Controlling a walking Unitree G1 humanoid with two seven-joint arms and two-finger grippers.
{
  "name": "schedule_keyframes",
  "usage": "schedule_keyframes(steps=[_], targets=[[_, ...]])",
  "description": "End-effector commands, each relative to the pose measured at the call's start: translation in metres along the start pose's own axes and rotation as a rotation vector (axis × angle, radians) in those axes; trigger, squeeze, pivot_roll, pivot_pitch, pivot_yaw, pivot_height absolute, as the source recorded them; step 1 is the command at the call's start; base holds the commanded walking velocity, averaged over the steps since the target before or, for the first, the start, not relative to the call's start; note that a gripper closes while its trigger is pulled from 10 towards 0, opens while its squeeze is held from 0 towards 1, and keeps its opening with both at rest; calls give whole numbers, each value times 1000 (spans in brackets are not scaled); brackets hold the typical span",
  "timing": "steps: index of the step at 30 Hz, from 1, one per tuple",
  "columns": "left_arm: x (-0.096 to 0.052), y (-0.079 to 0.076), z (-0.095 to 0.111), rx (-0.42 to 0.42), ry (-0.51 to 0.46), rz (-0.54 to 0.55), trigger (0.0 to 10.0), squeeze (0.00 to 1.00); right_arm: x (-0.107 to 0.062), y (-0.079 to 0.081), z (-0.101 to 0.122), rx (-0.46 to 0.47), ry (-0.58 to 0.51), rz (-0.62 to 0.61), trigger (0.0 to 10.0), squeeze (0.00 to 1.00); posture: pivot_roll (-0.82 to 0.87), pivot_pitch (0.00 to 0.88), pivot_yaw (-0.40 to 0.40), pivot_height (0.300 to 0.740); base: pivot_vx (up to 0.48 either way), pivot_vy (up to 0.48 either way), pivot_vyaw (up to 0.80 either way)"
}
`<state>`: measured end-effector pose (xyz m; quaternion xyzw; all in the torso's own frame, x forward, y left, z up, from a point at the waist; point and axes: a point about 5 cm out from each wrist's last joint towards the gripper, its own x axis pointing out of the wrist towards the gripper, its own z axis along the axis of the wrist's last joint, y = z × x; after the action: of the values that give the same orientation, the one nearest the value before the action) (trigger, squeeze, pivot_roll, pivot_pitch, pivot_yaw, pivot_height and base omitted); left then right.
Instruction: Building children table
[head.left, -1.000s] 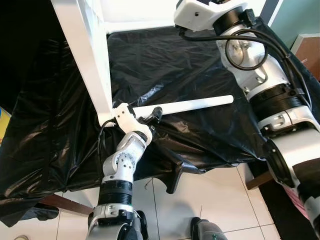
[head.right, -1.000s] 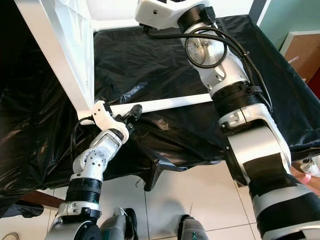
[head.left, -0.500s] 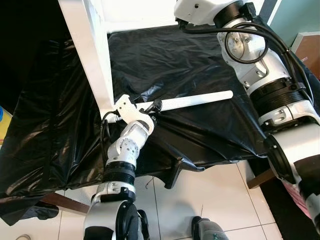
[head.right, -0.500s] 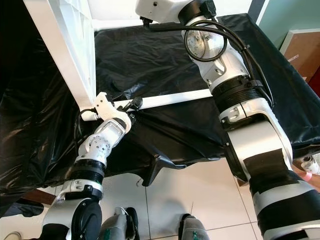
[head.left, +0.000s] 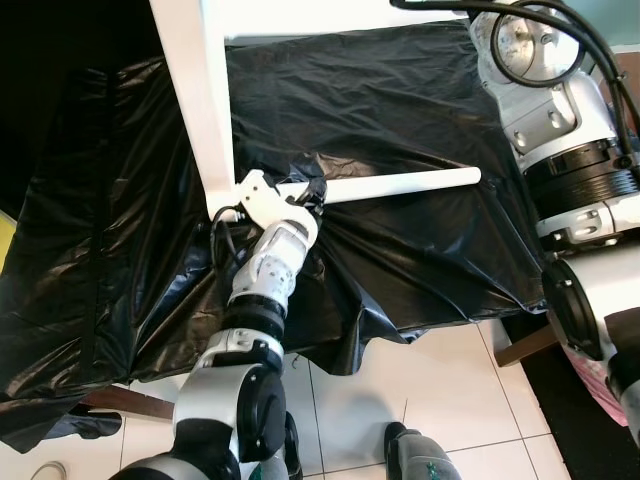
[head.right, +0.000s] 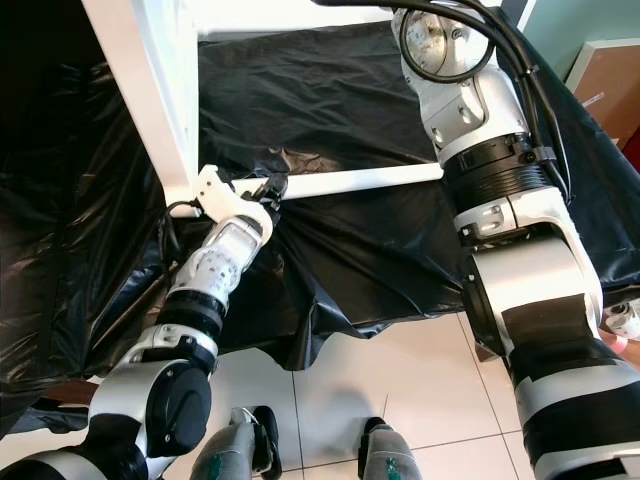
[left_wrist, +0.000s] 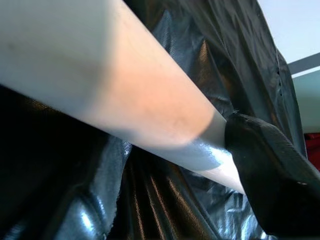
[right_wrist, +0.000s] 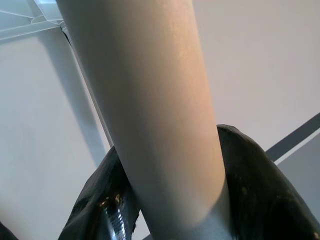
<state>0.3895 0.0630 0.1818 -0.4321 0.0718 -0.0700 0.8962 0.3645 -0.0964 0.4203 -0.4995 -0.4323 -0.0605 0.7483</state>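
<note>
Near the front edge of the black-covered surface (head.left: 400, 120), the left gripper (head.left: 312, 196) clamps one end of a white table leg (head.left: 400, 185), probably steadying it toward the white table frame (head.left: 195, 110). Beyond the far edge, the right gripper (right_wrist: 200, 200) grips another white leg (right_wrist: 150, 110), likely bracing the frame.

Black plastic sheet (head.left: 400, 110) carries a white table leg (head.left: 400, 184).

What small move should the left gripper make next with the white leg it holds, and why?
Probably lift the long white round table leg slightly off the black plastic sheet. The left gripper is shut on its near end beside the white table frame, and the leg lies flat on the bunched sheet, which could drag along. The right gripper grips another white post.
</note>
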Motion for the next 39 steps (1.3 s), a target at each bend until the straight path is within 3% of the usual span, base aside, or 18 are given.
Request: schedule_keyframes(steps=[1,9,12,16,17,20,21,22,25,27,28,30,32,33,35,37,38,39], targets=[[3,-20,-10,3,-19,59,0,0,9,-31,17,235,-60,-161,0,0,-92,234,107,740,0,0,0],[7,-32,1,-31,-102,43,0,0,9,-34,18,277,-45,-138,0,0,-98,240,108,740,0,0,0],[6,-36,11,-37,-181,27,0,0,10,-37,17,292,-39,-137,0,0,-97,241,107,740,0,0,0],[-4,-42,35,-39,-375,-21,0,0,11,-41,16,294,-35,-133,0,0,-95,248,106,740,0,0,0],[-4,-42,35,-39,-375,-21,0,0,11,-41,16,294,-35,-133,0,0,-95,248,106,740,0,0,0],[-27,-65,64,8,-562,-138,0,0,13,-47,17,314,-39,-125,0,0,-86,247,95,740,0,0,0],[-29,-68,67,17,-578,-151,0,0,13,-48,17,316,-39,-125,0,0,-86,247,95,740,0,0,0],[-40,-80,80,64,-629,-230,0,0,13,-55,13,311,-34,-134,0,0,-86,245,87,740,0,0,0],[-64,-96,99,102,-711,-363,0,0,9,-66,5,289,-22,-146,0,0,-86,241,78,740,0,0,0],[-90,-112,113,170,-780,-475,0,0,2,-78,-6,257,-8,-173,0,0,-81,235,71,740,0,0,0],[-92,-114,114,177,-784,-485,0,0,1,-79,-7,257,-8,-177,0,0,-82,234,70,740,0,0,0],[-110,-129,129,241,-861,-574,0,0,-12,-86,-11,275,-24,-235,0,0,-65,227,57,740,0,0,0],[-119,-137,134,279,-896,-608,0,0,-22,-84,-15,300,-23,-269,0,0,-59,225,51,740,0,0,0],[-133,-152,140,354,-944,-695,0,0,-51,-65,-29,341,34,-294,0,0,-47,226,43,740,0,0,0],[-133,-152,140,354,-944,-695,0,0,-51,-65,-29,341,34,-294,0,0,-47,226,43,740,0,0,0],[-136,-155,141,365,-949,-712,0,0,-60,-59,-35,367,71,-302,0,0,-44,226,43,740,0,0,0],[-138,-157,142,400,-958,-727,0,0,-73,-50,-42,397,117,-329,0,0,-37,229,42,740,0,0,0],[-138,-157,142,400,-958,-727,0,0,-73,-50,-42,397,117,-329,0,0,-37,229,42,740,0,0,0]])
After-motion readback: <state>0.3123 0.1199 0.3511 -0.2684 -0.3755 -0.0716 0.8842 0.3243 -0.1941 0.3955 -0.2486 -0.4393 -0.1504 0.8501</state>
